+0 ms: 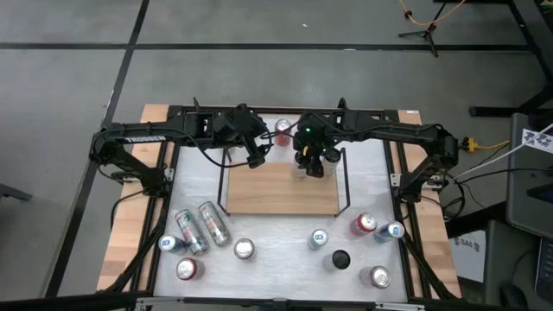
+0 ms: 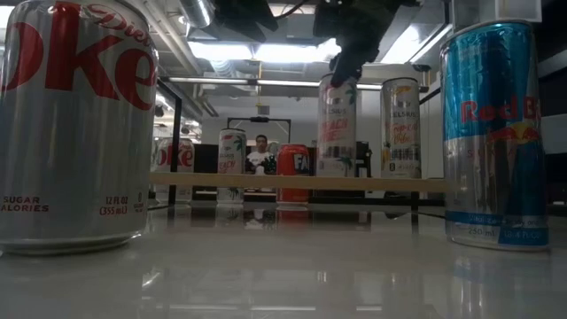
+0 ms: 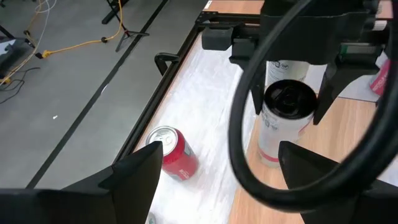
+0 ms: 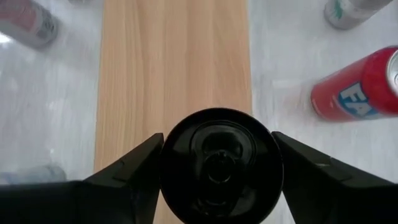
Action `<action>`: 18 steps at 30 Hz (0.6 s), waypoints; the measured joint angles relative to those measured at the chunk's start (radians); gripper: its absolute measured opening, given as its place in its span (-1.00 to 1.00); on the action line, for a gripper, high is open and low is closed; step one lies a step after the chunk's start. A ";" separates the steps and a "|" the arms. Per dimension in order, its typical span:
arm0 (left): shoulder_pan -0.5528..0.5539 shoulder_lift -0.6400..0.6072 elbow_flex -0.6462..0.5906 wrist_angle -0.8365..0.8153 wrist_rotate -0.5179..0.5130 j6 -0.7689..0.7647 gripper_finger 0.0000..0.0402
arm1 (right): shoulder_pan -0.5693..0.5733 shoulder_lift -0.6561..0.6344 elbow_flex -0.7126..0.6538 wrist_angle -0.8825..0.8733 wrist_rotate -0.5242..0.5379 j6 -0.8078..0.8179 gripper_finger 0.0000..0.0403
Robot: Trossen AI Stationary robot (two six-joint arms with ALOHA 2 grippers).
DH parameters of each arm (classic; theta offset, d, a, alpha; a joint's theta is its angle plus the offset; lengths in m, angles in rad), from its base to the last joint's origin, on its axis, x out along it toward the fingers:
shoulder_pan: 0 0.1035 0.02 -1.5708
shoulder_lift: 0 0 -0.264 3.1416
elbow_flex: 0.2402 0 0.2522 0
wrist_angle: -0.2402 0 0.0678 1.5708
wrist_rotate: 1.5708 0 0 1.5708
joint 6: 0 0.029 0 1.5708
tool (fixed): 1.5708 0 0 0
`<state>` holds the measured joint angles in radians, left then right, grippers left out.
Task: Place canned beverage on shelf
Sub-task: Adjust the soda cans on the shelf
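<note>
A slim white can with a black top (image 3: 287, 99) stands upright on the light wooden shelf (image 1: 281, 194), near its far edge. My right gripper (image 4: 217, 155) is over it, one finger at each side of its top; the low view shows this can (image 2: 337, 124) on the board under the gripper. My left gripper (image 1: 257, 158) hovers open above the shelf's far left corner with nothing between its fingers (image 3: 134, 180). A red can (image 3: 173, 152) stands on the white table beyond the shelf. My right gripper pinches the can's upper wall just under the black rim (image 4: 166, 163) between its two fingers. The fingers (image 3: 326, 93) come from above, slanting down. The can stays upright with its base (image 3: 270, 155) on the shelf board.
A second slim can (image 2: 400, 124) shows right of the held one; I cannot tell whether it is on the shelf. Several loose cans (image 1: 194, 229) (image 1: 365, 225) stand or lie on the table's near part. Black rails (image 1: 344, 186) edge the shelf. A person (image 2: 260, 155) sits far behind.
</note>
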<state>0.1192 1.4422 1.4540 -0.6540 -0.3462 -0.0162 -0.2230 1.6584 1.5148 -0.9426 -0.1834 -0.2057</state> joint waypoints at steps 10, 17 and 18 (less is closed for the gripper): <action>0.000 0.000 0.000 0.000 0.000 0.000 0.56 | 0.000 0.004 0.048 -0.147 0.023 -0.121 0.31; 0.000 0.000 0.000 0.000 0.000 0.000 0.56 | 0.000 0.002 0.049 -0.170 0.035 -0.174 0.31; 0.000 0.000 0.000 0.000 0.000 0.000 0.56 | 0.000 0.002 0.049 -0.172 0.037 -0.174 0.31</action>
<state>0.1195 1.4422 1.4543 -0.6540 -0.3458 -0.0160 -0.2230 1.6604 1.5642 -1.1146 -0.1467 -0.3801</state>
